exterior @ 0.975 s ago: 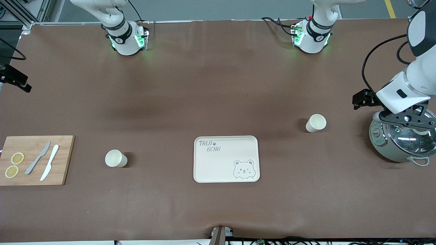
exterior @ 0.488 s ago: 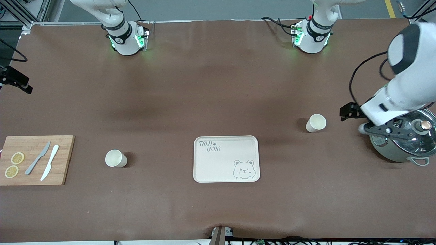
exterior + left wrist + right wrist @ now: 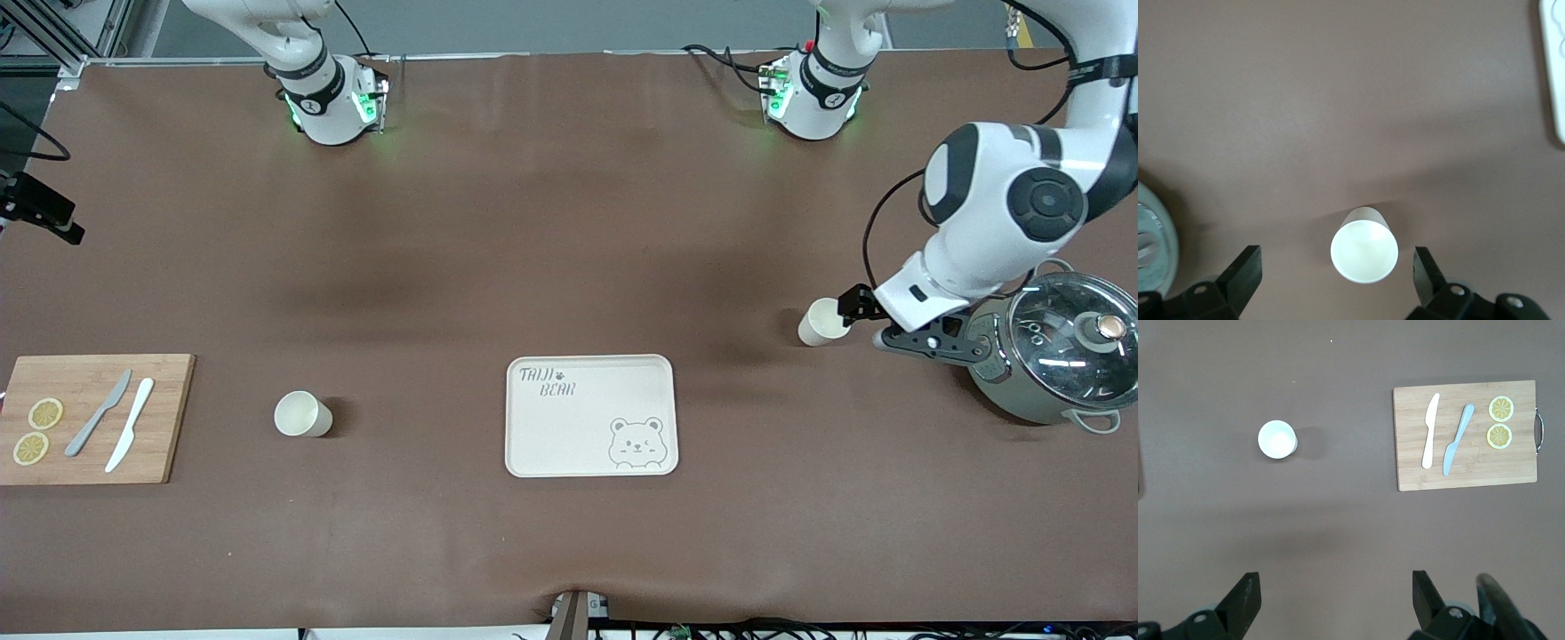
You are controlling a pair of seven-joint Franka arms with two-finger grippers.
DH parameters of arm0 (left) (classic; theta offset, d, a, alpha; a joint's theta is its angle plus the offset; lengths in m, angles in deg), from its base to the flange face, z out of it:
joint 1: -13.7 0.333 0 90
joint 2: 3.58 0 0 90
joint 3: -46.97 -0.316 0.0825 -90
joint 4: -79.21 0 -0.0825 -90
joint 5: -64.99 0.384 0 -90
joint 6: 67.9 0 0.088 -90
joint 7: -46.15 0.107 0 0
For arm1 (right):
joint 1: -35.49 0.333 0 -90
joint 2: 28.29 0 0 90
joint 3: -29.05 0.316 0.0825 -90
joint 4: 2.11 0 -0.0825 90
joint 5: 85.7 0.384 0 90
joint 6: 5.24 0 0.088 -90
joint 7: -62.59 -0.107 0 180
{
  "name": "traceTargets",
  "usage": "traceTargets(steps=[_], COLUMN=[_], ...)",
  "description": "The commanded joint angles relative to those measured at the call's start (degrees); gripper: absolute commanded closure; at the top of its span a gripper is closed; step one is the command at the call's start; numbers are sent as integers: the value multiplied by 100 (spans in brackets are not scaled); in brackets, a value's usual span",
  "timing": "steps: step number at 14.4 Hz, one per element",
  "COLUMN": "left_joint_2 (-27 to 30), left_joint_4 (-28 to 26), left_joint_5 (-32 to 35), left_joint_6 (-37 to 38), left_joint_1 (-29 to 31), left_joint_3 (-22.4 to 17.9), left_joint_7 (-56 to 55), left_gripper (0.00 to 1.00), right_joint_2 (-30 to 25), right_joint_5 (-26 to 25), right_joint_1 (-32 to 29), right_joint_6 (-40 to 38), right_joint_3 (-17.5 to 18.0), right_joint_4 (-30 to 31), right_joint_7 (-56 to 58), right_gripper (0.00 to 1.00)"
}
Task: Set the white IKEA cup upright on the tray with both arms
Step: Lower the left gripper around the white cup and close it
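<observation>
Your left gripper (image 3: 1337, 283) hangs in the air with its fingers (image 3: 1241, 275) spread wide, and nothing is held between them. In the left wrist view a white cup (image 3: 1364, 249) stands upright on the brown table (image 3: 1338, 100) directly below the gap, its open mouth facing up at you. In the front view that same cup (image 3: 822, 322) sits toward the left arm's end of the table, partly covered at its edge by the black gripper hardware (image 3: 925, 338) of the left arm (image 3: 996, 222). Just beside the gripper stands a grey-green pot (image 3: 1049, 364) with a glass lid (image 3: 1080, 342).

The cream tray (image 3: 591, 416), with its TAIJI BEAR lettering and bear face, lies near the middle of the table and carries nothing. It is nearer to the front camera than the cup below your left gripper.

Your right gripper (image 3: 1337, 603) just shows at the far left edge of the front view; the right arm's base (image 3: 324, 98) does too. In the right wrist view its fingers (image 3: 1243, 597) are also parted wide and hold nothing. It is high over bare table, and that view takes in a second white cup (image 3: 1277, 439), upright, plus a wooden cutting board (image 3: 1465, 437). On the board lie a white knife (image 3: 1430, 430), a grey knife (image 3: 1458, 439) and two lemon slices (image 3: 1500, 421). This second cup (image 3: 302, 414) stands between the board (image 3: 93, 418) and the tray, well apart from both.
</observation>
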Motion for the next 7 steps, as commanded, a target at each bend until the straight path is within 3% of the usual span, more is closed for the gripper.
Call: traceTargets(steps=[1,4,7], left_joint_2=[341,288,156], left_joint_4=[-1062,-1801,-1987], left_joint_5=[-11,7,7], left_joint_6=[-983,-2100,-2375], left_joint_1=[128,339,646], left_joint_3=[-2,-11,-2], left_joint_7=[85,409,744], left_gripper=[0,0,0], right_joint_2=[60,78,78], right_joint_5=[58,49,67], right_joint_1=[-95,-77,-77], right_joint_6=[-45,-36,-28], right_joint_3=[60,60,60], right_joint_4=[-136,-136,-136], right_joint_7=[-77,-77,-77], right_gripper=[0,0,0])
